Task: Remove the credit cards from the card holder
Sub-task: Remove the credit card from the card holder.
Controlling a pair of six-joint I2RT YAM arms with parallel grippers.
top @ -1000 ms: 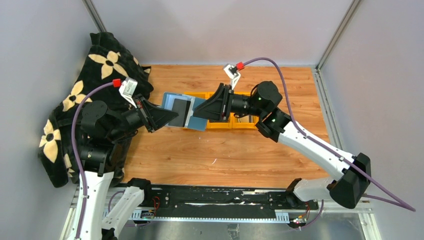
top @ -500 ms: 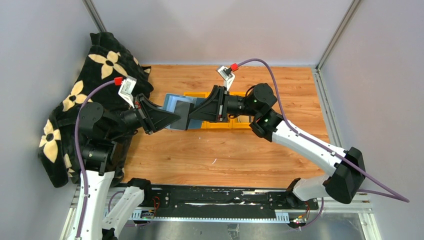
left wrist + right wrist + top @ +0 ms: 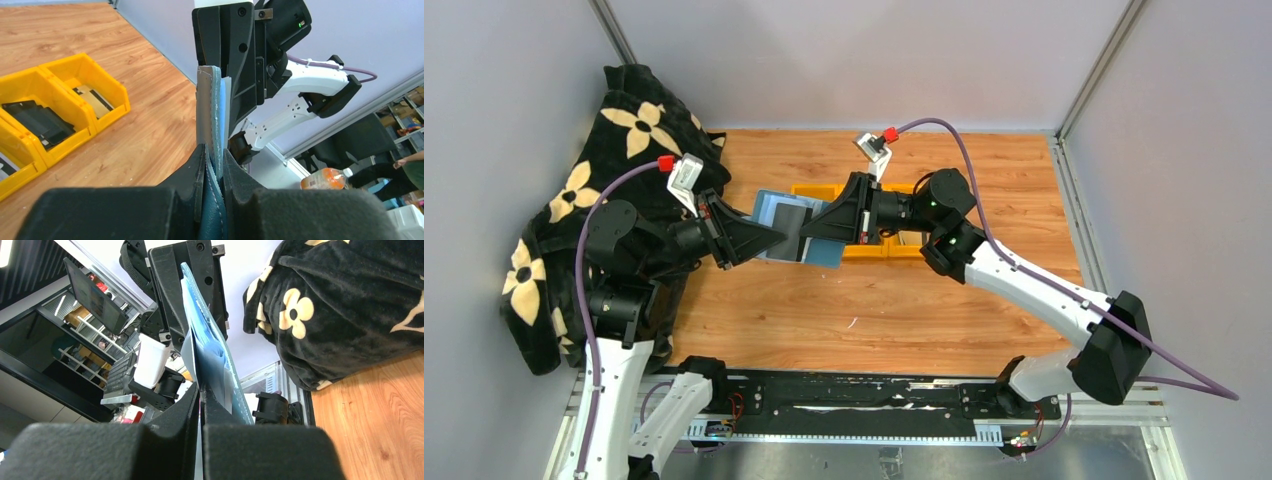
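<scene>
Card holder (image 3: 767, 207), teal outside and paler blue inside, hangs open in the air above the wooden tabletop (image 3: 874, 310), stretched between the two arms just left of the middle and in front of the yellow bins (image 3: 906, 247) that stand at the far side. From above, a dark credit card (image 3: 790, 216) lies against its pale inner face. The left tool (image 3: 773, 238) reaches in from the left and is pinching the holder's left end; in the left wrist view its fingers (image 3: 192, 175) are pressed together on the teal leather, which stands edge-on between them. The right tool (image 3: 810, 231) comes in from the right with its fingers (image 3: 185, 415) nearly together. In the right wrist view a thin grey sheet, seemingly the card's edge, runs down into the narrow slit between them, while the blue flap passes just beside the right-hand finger. Whether that flap is also caught in the pinch cannot be told. The bins hold flat dark items. A black floral blanket (image 3: 639, 120) is heaped at the far left, behind the left arm.
</scene>
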